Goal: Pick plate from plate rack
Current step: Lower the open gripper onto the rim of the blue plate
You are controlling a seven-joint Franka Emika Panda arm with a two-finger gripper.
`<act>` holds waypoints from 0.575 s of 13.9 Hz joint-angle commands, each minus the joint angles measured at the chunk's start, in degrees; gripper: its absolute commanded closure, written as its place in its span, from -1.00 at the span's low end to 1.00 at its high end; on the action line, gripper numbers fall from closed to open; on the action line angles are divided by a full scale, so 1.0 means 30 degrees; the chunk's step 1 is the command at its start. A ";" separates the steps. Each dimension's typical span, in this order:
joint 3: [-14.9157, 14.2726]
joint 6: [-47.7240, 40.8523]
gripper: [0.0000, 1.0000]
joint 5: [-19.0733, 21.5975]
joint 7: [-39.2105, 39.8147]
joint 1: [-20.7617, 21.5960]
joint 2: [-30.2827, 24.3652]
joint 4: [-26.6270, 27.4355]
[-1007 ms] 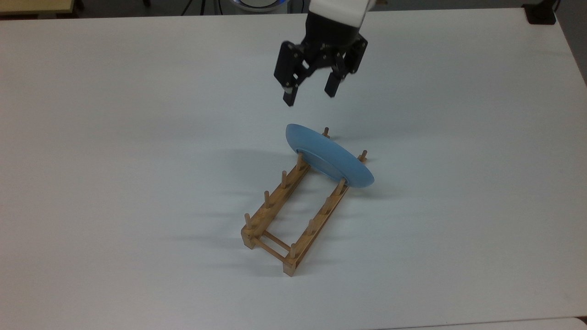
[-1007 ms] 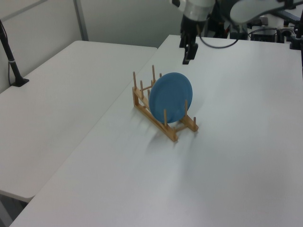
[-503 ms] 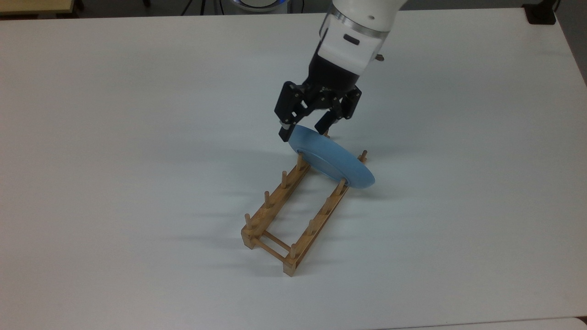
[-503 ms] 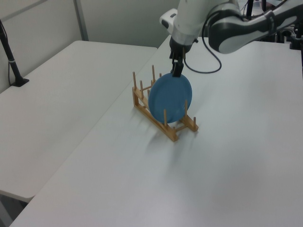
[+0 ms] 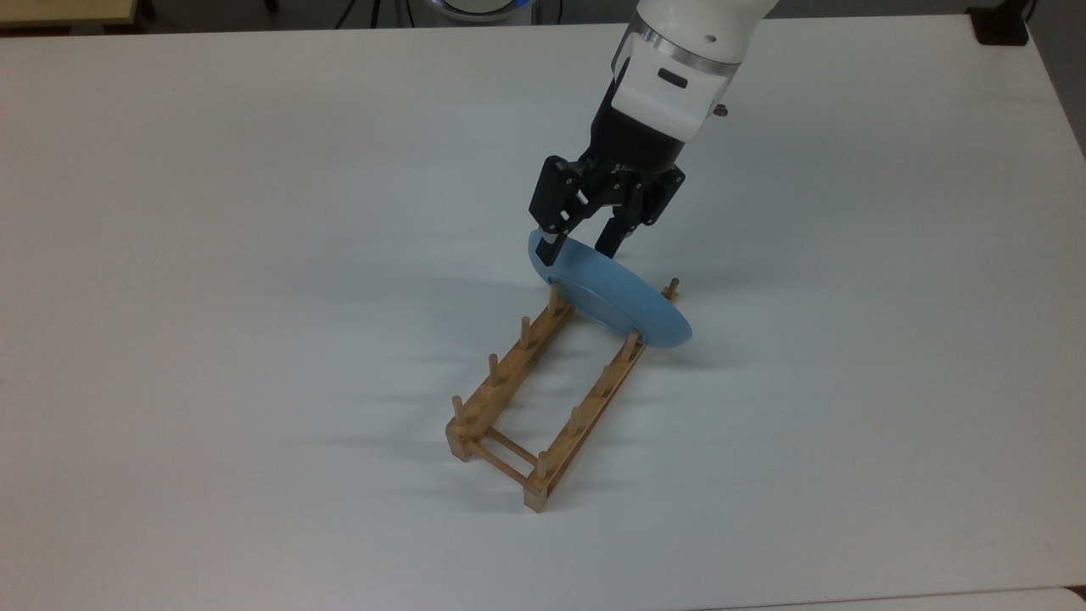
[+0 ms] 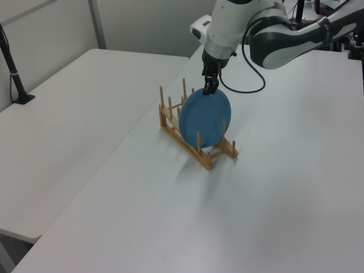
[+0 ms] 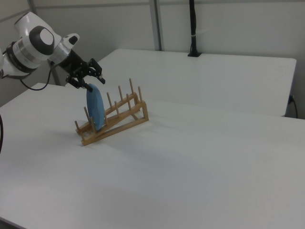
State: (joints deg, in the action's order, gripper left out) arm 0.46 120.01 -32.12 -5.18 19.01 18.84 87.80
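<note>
One plate (image 5: 615, 293), light blue, stands on edge in the rack's (image 5: 543, 386) second slot from the gripper-side end on the surface (image 5: 254, 255). Rigid, smooth, likely slippery; take by top rim. End effector (image 5: 579, 248) open, straddling that rim.

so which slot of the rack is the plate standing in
The plate stands in the second slot from the rack's gripper-side end; one peg pair stands behind it, the other slots are bare.

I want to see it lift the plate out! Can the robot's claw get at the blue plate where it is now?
Probably yes. The gripper is at the plate's top edge, one finger on each side and open. The plate stands on edge in the rack, and nothing blocks its top edge.
</note>
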 commanded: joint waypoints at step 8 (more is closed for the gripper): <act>-0.0182 0.0249 0.85 -0.1451 -0.0528 0.0986 -0.0217 0.0353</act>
State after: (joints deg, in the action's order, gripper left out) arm 0.49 120.01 -34.49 -5.33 20.98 18.86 87.87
